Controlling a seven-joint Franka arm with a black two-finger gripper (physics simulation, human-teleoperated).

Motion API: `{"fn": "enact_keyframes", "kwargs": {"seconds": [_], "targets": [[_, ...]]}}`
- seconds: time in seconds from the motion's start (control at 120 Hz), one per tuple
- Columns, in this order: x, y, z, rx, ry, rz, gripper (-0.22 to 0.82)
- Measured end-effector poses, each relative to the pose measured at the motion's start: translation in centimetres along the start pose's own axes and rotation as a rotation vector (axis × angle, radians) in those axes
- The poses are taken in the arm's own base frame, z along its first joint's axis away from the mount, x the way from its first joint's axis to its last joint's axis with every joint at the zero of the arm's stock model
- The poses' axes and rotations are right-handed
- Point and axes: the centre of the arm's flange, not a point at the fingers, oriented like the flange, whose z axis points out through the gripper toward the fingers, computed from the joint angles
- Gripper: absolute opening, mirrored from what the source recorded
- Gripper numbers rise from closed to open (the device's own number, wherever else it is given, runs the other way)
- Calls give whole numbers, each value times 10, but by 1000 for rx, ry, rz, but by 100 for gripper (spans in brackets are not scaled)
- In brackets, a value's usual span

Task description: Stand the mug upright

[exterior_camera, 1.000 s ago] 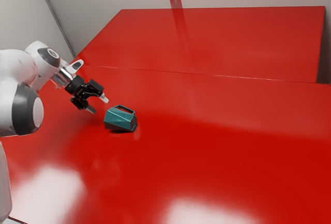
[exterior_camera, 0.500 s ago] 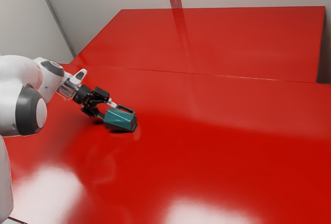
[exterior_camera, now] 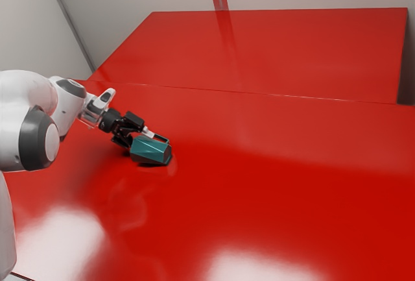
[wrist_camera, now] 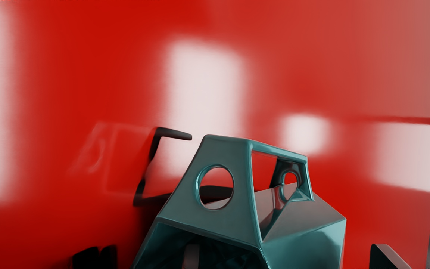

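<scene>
1. The mug [exterior_camera: 150,150] lies on its side on the red worktop [exterior_camera: 259,190], left of centre in the exterior view and a little below mid-height. Its handle [wrist_camera: 240,186] sticks up, and its open mouth, edged by the rim [wrist_camera: 207,231], faces the jaws at the end of the arm [exterior_camera: 72,102].

2. The jaws stand wide, one on either side of the body, with a gap to the mug on both sides in the wrist view; they hold nothing.

3. Expect a stiff, hard-walled thing that won't give under a squeeze. The sheen suggests glazed ceramic or smooth plastic; which one, and so whether it would chip, I can't tell. Being hollow, it is probably light to middling in weight.

4. The glossy, slanting faces could let it slide or twist, so take two opposite side walls, squarely and well past the rim, with steady but moderate pressure.

5. The handle is an angular frame with cut-outs. It offers a narrow hold, and lifting by it alone might let the body swing.

6. Once it is firmly held, it should be raised enough for the base to clear the surface, then turned mouth-up and lowered gently; a hard base could knock or skid on that shiny top.
</scene>
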Motion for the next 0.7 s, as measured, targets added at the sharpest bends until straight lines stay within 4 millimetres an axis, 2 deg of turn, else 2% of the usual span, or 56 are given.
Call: {"fn": "enact_keyframes", "kwargs": {"seconds": [0.233,0.467,0.542,0.567,0.592,0.7], "targets": [[-4,-2,4,-10,1,5,18],[-12,-10,10,-47,15,-19,-5],[-11,-5,7,-53,22,-11,-3],[-11,-2,5,-55,26,-6,-6],[-10,1,4,-56,28,-1,0],[-6,24,-7,-67,49,37,-10]]}}
